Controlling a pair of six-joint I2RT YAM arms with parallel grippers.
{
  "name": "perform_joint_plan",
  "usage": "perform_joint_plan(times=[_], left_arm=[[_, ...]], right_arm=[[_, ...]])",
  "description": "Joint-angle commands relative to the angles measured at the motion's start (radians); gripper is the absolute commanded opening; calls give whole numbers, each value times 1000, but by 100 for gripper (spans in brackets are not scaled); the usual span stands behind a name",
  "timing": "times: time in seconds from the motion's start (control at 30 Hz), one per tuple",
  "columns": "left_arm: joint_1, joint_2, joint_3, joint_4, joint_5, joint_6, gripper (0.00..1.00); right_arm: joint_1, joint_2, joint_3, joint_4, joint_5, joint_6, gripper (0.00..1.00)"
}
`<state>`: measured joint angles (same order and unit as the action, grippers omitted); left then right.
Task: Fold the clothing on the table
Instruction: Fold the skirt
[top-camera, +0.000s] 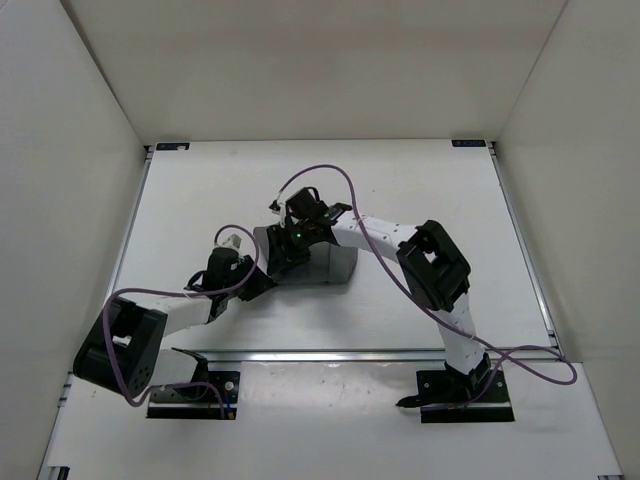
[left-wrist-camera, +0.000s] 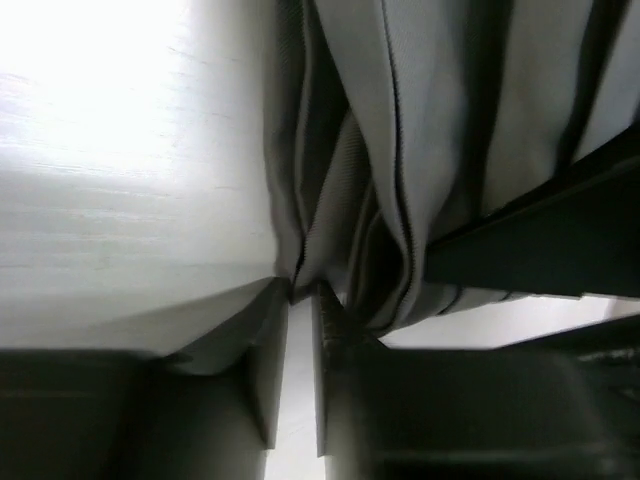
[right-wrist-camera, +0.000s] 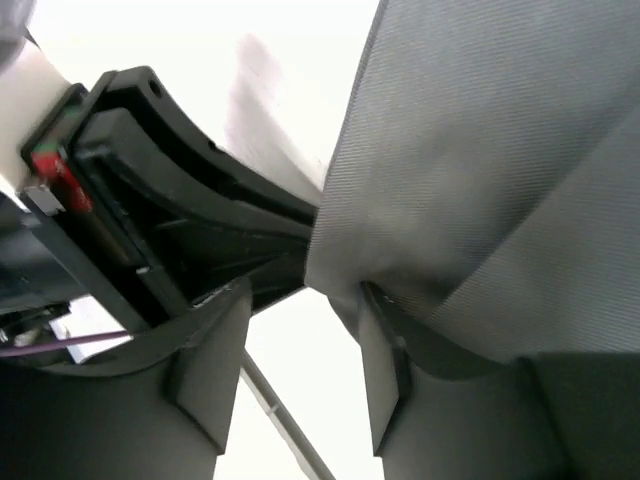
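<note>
Folding looks nearly done: dark grey pleated fabric skirt (top-camera: 335, 266) bundled at mid-table

Large, flat and white, the rectangular table (top-camera: 200, 190) with thin metal rails along its edges carries the skirt close to its middle. The cloth is no longer a spread fan. It lies as one compact, roughly oblong block with its pleats stacked in layers, so the main folds appear to be made. Both arms reach in from the table's near edge and meet over its middle, at the left end of the block.

The right gripper (right-wrist-camera: 302, 292) stands well open. White table shows between its fingers, and a corner of the cloth rests against one fingertip (right-wrist-camera: 385, 345) without being clamped.

The left gripper (left-wrist-camera: 300, 290) is parted by only a narrow slit, with bare table visible through it. A pleated edge ends right at its fingertips and does not seem to be pinched.

What is left, by my reading, is small: letting the cloth settle, perhaps squaring a loose edge, and drawing both arms clear of the table's middle.
</note>
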<state>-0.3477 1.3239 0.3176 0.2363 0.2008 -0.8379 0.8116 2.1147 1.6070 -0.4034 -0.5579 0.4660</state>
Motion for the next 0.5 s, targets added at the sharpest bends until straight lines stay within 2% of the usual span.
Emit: perform_joint_plan(times=[0.0, 0.1, 0.23, 0.37, 0.47], left_arm=[[30, -54, -23, -55, 18, 10, 42], [65, -126, -35, -127, 26, -7, 53], [82, -264, -26, -265, -4, 3, 56], [142, -397, -29, -362, 46, 31, 59], [168, -486, 21, -469, 102, 153, 63]], right_arm=[[17, -105, 21, 6, 15, -43, 47], [0, -227, -74, 61, 74, -40, 51], [-44, -407, -263, 193, 92, -20, 56], [-120, -508, -433, 325, 15, 14, 58], [-164, -556, -579, 391, -39, 34, 56]])
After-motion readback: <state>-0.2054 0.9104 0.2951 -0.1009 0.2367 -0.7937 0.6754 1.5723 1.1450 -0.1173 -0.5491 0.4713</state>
